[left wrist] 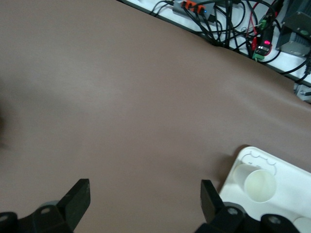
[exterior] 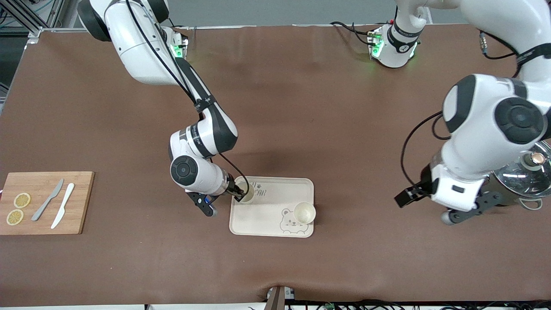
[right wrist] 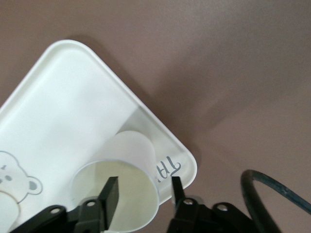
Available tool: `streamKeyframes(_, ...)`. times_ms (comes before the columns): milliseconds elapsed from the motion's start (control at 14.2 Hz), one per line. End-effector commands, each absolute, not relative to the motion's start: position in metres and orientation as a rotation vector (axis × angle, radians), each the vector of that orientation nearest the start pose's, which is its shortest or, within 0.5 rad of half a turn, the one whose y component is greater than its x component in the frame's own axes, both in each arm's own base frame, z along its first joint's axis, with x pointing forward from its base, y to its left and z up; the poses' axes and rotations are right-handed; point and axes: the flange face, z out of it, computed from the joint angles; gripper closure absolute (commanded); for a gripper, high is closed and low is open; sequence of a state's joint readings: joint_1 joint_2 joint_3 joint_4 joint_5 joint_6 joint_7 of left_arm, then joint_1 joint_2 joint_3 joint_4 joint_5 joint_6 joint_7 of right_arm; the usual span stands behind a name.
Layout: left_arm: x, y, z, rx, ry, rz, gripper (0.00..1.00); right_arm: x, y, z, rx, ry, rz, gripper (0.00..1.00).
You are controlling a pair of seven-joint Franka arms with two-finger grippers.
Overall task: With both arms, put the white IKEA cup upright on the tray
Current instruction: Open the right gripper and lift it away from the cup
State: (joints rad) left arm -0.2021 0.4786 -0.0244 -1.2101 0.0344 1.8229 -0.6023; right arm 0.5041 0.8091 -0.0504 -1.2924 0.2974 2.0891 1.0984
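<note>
The cream-white tray (exterior: pixel 267 215) with bear drawing lies near the table's middle. A white cup (exterior: pixel 246 192) stands upright on its corner toward the right arm's end, by the lettering. My right gripper (exterior: pixel 238 194) is open at this cup; in the right wrist view the gripper (right wrist: pixel 143 194) has one finger inside the cup (right wrist: pixel 129 160) and one outside, over the tray's rim (right wrist: pixel 63 97). A second white cup (exterior: pixel 304 212) stands upright beside the bear face. My left gripper (exterior: pixel 402 199) is open and empty (left wrist: pixel 146 194), over bare table beside the tray (left wrist: pixel 291 194).
A wooden cutting board (exterior: pixel 82 202) with two knives and two lemon slices lies at the right arm's end. A pot with a glass lid (exterior: pixel 527 170) stands at the left arm's end, under the left arm. Cables (left wrist: pixel 228 24) run along the table's front edge.
</note>
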Motion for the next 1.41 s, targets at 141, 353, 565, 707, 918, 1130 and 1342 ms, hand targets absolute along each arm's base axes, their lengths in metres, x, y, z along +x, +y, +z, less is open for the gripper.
streamKeyframes(141,0.667,-0.091,0.574,-3.089,-0.484,-0.176,0.00,0.676,0.316,0.331,-2.786,1.162,0.350,0.00)
streamKeyframes(353,0.656,-0.059,0.596,-3.090,-0.459,-0.157,0.00,0.686,0.260,0.409,-2.740,1.138,0.292,0.00)
streamKeyframes(565,0.645,-0.041,0.612,-3.095,-0.416,-0.155,0.00,0.671,0.221,0.466,-2.807,1.030,0.248,0.00)
streamKeyframes(707,0.640,-0.038,0.621,-3.098,-0.409,-0.171,0.00,0.653,0.180,0.497,-2.843,0.926,0.275,0.00)
streamKeyframes(918,0.625,-0.037,0.632,-3.095,-0.416,-0.113,0.00,0.624,0.122,0.520,-2.873,0.855,0.256,0.00)
streamKeyframes(1130,0.612,-0.044,0.646,-3.101,-0.409,-0.132,0.00,0.602,0.067,0.530,-2.928,0.697,0.229,0.00)
streamKeyframes(1342,0.599,-0.044,0.651,-3.114,-0.397,-0.123,0.00,0.583,0.015,0.549,-2.987,0.475,0.170,0.00)
